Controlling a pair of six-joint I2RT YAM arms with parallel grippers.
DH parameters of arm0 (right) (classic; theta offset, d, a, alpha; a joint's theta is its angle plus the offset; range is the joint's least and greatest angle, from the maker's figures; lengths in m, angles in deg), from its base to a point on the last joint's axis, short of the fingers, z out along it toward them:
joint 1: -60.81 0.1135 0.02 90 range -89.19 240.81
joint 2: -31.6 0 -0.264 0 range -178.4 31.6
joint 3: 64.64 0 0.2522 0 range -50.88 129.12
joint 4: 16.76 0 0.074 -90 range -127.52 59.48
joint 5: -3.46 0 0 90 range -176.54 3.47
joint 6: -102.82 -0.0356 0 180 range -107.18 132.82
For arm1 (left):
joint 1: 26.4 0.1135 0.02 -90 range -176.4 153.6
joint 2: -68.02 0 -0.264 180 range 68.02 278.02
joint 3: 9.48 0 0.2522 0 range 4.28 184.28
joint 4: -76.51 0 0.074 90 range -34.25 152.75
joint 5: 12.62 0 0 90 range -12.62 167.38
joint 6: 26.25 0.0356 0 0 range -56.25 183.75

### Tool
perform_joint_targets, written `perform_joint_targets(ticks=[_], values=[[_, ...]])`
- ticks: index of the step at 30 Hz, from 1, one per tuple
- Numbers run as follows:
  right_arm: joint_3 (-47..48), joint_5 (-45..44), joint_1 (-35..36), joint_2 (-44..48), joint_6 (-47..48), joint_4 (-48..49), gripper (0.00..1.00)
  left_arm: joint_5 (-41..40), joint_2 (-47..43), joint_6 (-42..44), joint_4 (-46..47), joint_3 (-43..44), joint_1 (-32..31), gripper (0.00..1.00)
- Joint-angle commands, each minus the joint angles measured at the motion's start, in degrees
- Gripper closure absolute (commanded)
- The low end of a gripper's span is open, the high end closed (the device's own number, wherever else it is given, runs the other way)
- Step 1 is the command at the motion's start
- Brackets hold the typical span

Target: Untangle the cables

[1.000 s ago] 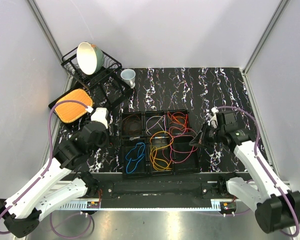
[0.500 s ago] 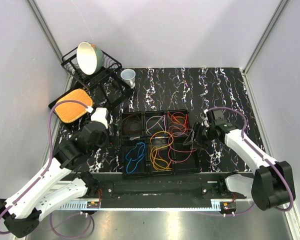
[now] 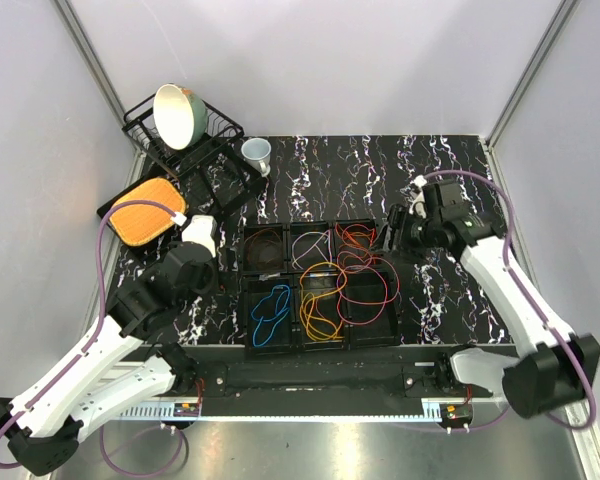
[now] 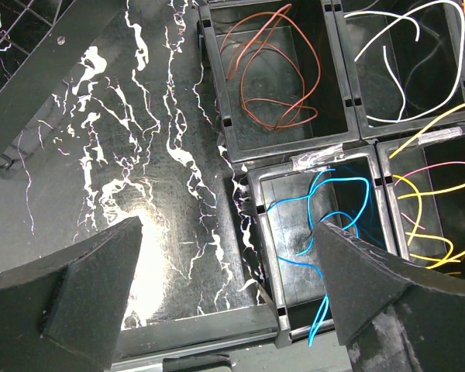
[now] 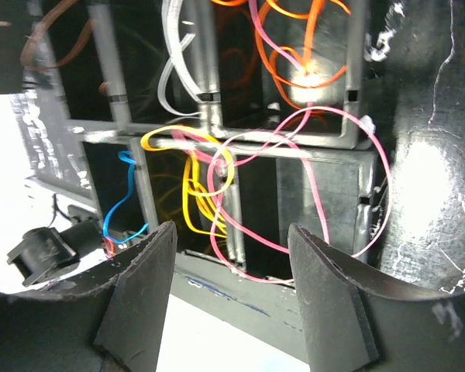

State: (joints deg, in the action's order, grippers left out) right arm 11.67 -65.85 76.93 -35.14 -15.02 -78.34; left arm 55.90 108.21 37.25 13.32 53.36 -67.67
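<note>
Now the cables (image 3: 325,285) lie in loose loops inside the black divided tray (image 3: 265,273) at the middle of the tabletop (image 3: 450,170). Blue is at its lower left and brown at its upper left, while yellow, orange and pink strands cross over the dividers toward the right. Both hands are spread wide with nothing between their fingers: the left hand (image 4: 229,225) hangs over the tray's left edge, the right hand (image 5: 231,231) by its upper right corner.
</note>
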Motion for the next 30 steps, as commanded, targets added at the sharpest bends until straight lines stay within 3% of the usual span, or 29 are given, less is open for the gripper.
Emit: perform_joint_targets(ticks=[1, 15, 22, 27, 30], values=[[1.79, -0.74, 1.10, -6.46, 1.20, 2.45, 0.35, 0.47, -0.63, 0.75, 2.76, -0.48, 0.14, 0.05], [10.14, 1.11, 5.67, -22.46, 8.85, 5.80, 0.38, 0.56, -0.46, 1.01, 3.02, -0.48, 0.23, 0.05], [11.46, 2.25, 6.29, -23.88, 10.52, 5.45, 0.49, 0.47, -0.02, 1.01, 3.02, -0.48, 0.41, 0.05], [11.28, 5.58, 6.38, -22.74, 10.78, 5.27, 0.70, 0.56, 0.33, 1.01, 2.94, -0.56, 0.93, 0.05], [10.76, 8.31, 6.56, -21.51, 10.61, 5.10, 0.68, 0.56, 0.51, 0.93, 3.02, -0.48, 0.94, 0.05]])
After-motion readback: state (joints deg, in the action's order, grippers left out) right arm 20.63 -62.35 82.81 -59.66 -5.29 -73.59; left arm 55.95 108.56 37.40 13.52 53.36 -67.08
